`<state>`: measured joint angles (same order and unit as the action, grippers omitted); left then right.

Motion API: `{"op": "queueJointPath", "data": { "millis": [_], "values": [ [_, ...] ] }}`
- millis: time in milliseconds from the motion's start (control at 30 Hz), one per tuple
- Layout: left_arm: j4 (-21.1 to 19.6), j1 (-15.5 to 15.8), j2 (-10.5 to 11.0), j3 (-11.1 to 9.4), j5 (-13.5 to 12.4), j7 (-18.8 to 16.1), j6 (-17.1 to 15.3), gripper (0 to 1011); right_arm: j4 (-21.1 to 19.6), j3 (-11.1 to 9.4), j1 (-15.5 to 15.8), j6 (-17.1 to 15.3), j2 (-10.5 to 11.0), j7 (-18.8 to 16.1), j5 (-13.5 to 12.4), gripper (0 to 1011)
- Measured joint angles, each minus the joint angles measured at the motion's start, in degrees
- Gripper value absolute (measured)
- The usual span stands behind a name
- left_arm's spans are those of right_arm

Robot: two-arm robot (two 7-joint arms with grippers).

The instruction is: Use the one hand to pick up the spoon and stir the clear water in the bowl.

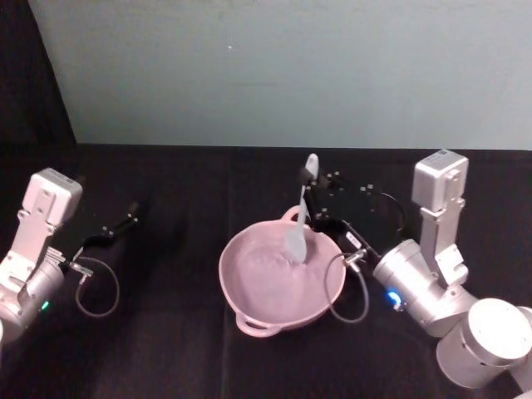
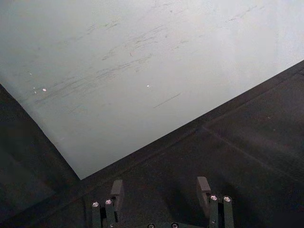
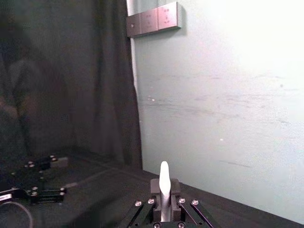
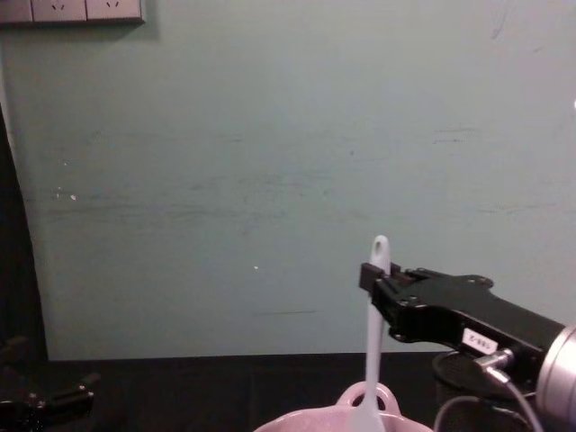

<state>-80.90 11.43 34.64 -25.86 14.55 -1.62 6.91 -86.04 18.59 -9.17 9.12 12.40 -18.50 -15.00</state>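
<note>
Over the far side of the bowl (image 1: pixel 224 274), the right end effector (image 1: pixel 309 193) is clamped on the spoon (image 1: pixel 297 239), gripping the slim handle a little below its holed end. In the right wrist view the white tip stands up out of the closed grip. In the chest view the handle drops almost straight down from the black fingers, tipped only slightly. The broad head sits low inside the bowl, close to the far wall and just beside the small looped handle on the rim. The pale surface around the head looks faintly rippled in the head view, so the head is probably in the water, though how deep it goes cannot be told.

The bowl rests on the black counter (image 1: pixel 166 349), roughly central before the robot. Well apart from it on the left, the left end effector (image 1: pixel 125 220) is parked low over the counter, its fingers spread and holding nothing.

As a judgement of progress, the pick-up is finished, and the spoon has been brought to the bowl and lowered into it. What is left is the stirring itself, sweeping the head round through the water. One moment cannot show how much of that is already done.
</note>
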Motion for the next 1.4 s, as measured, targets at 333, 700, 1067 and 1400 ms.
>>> {"op": "queueJointPath", "data": {
  "millis": [333,700,1067,1400],
  "values": [
    [0.0,0.0,0.0,0.0,0.0,0.0,0.0,1005,-2.78,-0.85,1.55,-0.53,1.5,-0.07,0.27,118],
    [0.0,0.0,0.0,0.0,0.0,0.0,0.0,1005,-6.98,2.26,4.61,-1.64,2.65,-2.12,1.43,118],
    [0.0,0.0,0.0,0.0,0.0,0.0,0.0,1005,-8.59,4.84,5.56,-1.46,1.5,-2.65,1.26,118],
    [0.0,0.0,0.0,0.0,0.0,0.0,0.0,1005,-10.44,4.53,5.21,-1.44,1.33,-2.39,0.25,118]
  ]
}}
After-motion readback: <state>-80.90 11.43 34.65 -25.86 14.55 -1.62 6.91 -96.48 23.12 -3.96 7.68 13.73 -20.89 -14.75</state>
